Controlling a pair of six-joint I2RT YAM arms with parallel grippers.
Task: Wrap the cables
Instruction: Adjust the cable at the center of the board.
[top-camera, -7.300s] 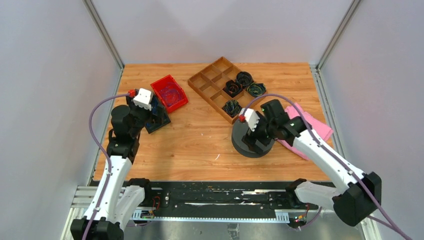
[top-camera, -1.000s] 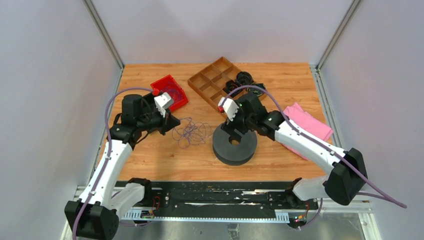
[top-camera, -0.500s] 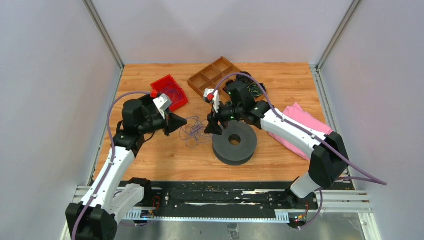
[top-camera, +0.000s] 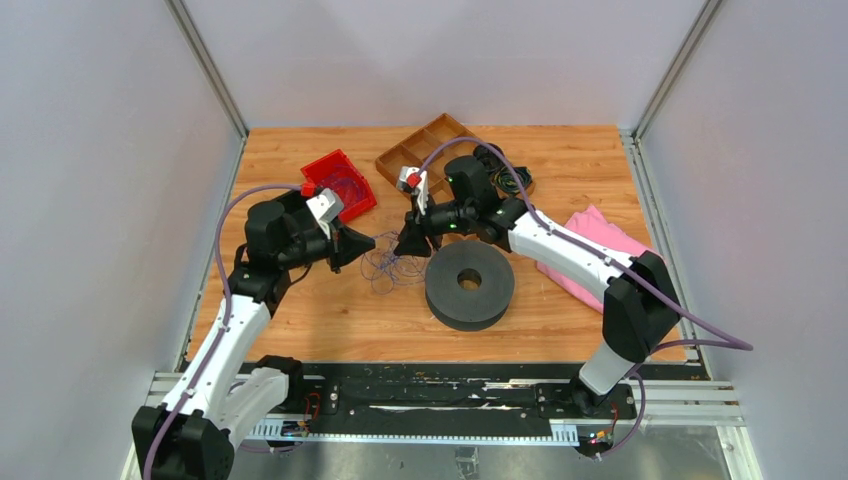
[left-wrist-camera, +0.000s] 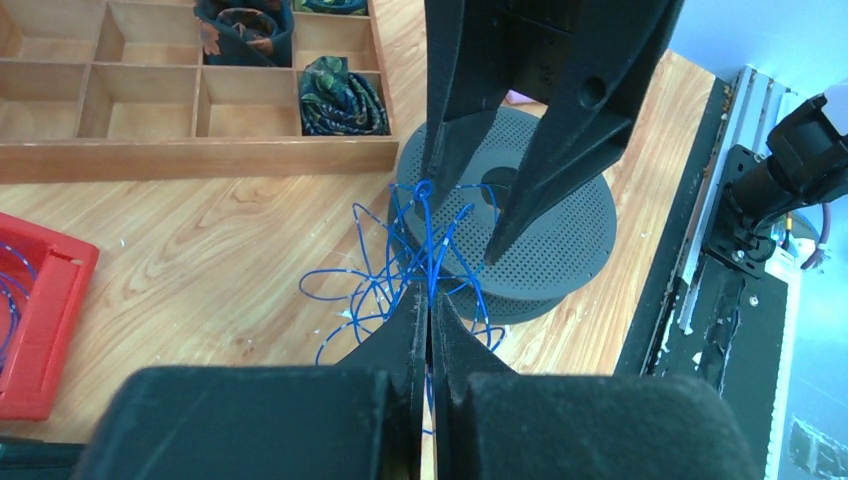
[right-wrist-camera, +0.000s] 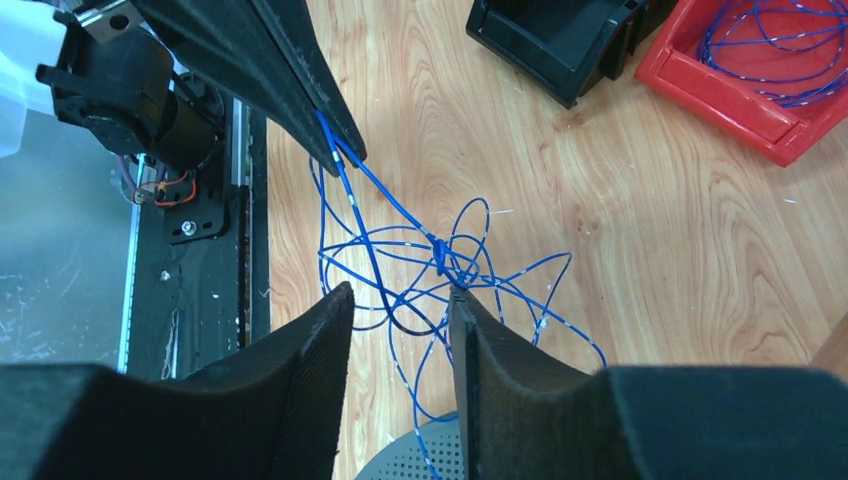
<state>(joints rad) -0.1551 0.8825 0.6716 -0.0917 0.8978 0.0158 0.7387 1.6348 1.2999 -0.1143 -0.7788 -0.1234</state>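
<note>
The left gripper is pinching one strand of the thin blue string-like cable, fingers pressed together on it. The cable is hanging in a loose tangle above the wooden table, just beside the dark grey perforated round spool. The right gripper is hovering over the tangle, fingers spread. Recommended: close on a single strand near the knot, not the whole bundle, while holding the left pinch firm for tension.
</note>
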